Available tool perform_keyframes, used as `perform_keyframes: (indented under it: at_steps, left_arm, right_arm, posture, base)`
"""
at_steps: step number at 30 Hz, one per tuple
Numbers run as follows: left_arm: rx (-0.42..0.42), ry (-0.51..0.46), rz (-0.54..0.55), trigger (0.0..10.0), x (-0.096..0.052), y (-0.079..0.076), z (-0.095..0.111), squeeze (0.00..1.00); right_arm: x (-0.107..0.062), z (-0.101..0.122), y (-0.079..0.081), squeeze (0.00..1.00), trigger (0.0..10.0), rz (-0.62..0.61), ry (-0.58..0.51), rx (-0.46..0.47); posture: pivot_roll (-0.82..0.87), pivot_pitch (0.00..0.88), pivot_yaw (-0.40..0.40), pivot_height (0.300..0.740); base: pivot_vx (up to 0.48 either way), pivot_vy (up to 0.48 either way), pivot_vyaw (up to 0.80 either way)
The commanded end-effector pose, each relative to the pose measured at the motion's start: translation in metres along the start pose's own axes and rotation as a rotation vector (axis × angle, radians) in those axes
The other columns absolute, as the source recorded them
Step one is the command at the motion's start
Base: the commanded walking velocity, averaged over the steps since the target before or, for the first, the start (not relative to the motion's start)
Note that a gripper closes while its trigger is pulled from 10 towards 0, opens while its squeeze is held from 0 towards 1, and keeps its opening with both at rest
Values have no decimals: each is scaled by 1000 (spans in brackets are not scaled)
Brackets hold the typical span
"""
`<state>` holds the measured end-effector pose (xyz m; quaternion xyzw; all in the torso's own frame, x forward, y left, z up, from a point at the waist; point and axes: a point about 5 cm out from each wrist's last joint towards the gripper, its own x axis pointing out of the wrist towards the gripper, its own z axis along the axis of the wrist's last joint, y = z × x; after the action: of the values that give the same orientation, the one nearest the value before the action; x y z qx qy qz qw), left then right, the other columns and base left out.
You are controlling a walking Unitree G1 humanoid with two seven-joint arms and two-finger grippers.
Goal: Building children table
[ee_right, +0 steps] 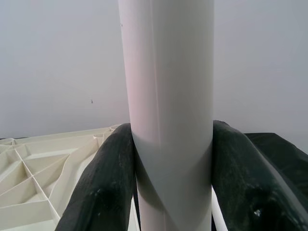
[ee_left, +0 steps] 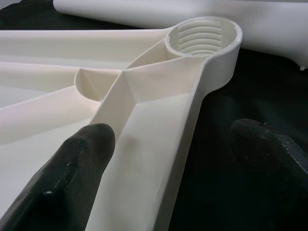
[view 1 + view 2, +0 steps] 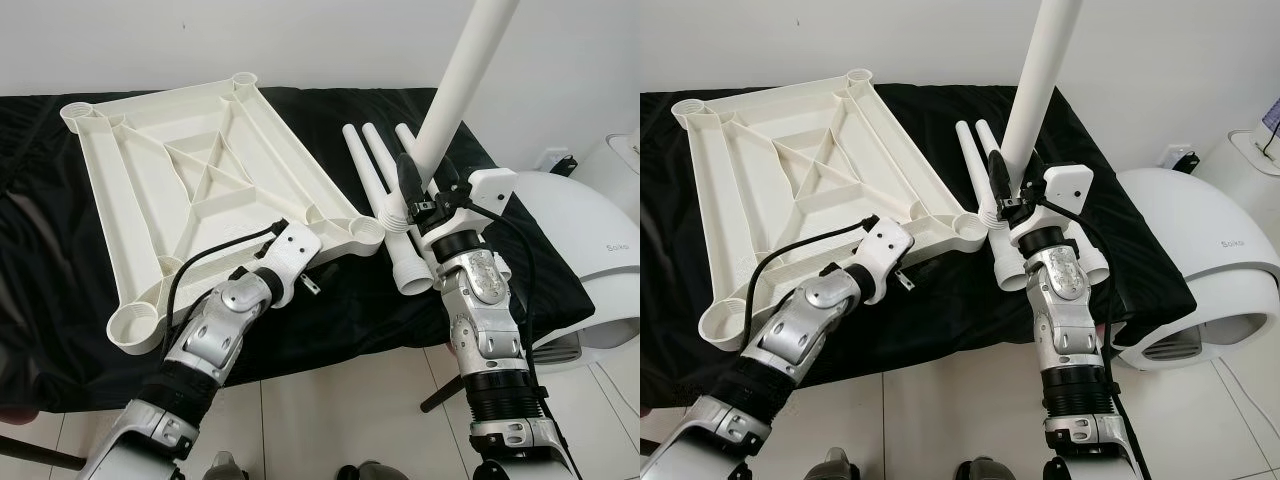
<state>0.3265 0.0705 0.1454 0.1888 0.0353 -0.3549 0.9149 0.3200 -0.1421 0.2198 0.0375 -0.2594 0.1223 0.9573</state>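
Nearest: two silver arms reach forward over a white tile floor (image 3: 330, 400) toward a surface draped in black cloth (image 3: 60, 300).

Left gripper (image 2: 178, 159) sits low at the near right corner of the tabletop (image 3: 190, 190), fingers spread apart. One black finger (image 2: 62, 178) lies inside the frame on the ribbed underside; the other is outside, over the cloth. The rim wall runs between them. Not clamped, as far as the wrist view shows.

Right gripper (image 1: 166, 168) is closed on a white table leg (image 3: 462, 85). Both black pads press the tube from opposite sides. The leg is held up off the cloth, tilted, its upper end running out of the top of the head views. It hangs just right of the tabletop's near right corner.

Corner socket (image 2: 204, 36): round cup moulded into the frame, ridged with screw thread inside. Nothing in it. Sockets at the other three corners likewise look unfilled.

Tabletop: cream-white plastic, rectangular, lying upside down on the cloth, angled. Underside shows raised ribs in crossing diagonals and a central rectangle. Smooth, matte.

Spare legs (image 3: 378, 175): three more white tubes lying side by side on the cloth, right of the tabletop, under the right gripper. Flared, ridged ends point toward the robot.

Far right: a rounded white appliance (image 3: 585, 245) on the floor. Plain white wall (image 3: 300, 40) behind.
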Motion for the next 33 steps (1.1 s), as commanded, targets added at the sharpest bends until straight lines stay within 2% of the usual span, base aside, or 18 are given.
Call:
perform_keyframes:
  at_steps: [1,8,21,22,23,25,26,33]
  left_arm:
    - [-5,32,-34,10000,1,-1,-4,0]
    - [0,51,-75,10000,7,-2,0,0]
    - [59,82,-163,10000,20,-3,13,0]
    - [57,87,-180,8196,20,-4,13,0]
    - [61,98,-191,7961,20,-5,12,0]
    - [63,105,-198,7961,20,-5,12,0]
    - [68,125,-208,10000,19,-5,9,0]
    - [87,174,-233,10000,16,-7,0,0]
  right_arm:
    - [2,5,-2,0,10000,-1,-26,-22]
    - [2,5,-1,0,10000,0,-26,-24]
    - [1,5,0,0,10000,-1,-23,-21]
    - [1,5,0,0,10000,-1,-24,-21]
    - [1,5,0,0,10000,-2,-24,-21]
    - [1,5,0,0,10000,-2,-24,-20]
    - [1,5,0,0,10000,-2,-24,-20]
    - [1,5,0,0,10000,-4,-26,-21]
  posture:
    - [80,143,-22,740]
    - [79,148,-21,740]
    - [78,154,-14,740]
    - [78,154,-14,740]
    - [78,154,-14,740]
    - [77,153,-13,740]
    - [76,152,-12,740]
    - [75,151,-11,740]
  base:
    - [0,0,0]
    - [0,0,0]
    - [0,0,0]
    - [0,0,0]
    - [0,0,0]
    - [0,0,0]
    - [0,0,0]
    - [0,0,0]
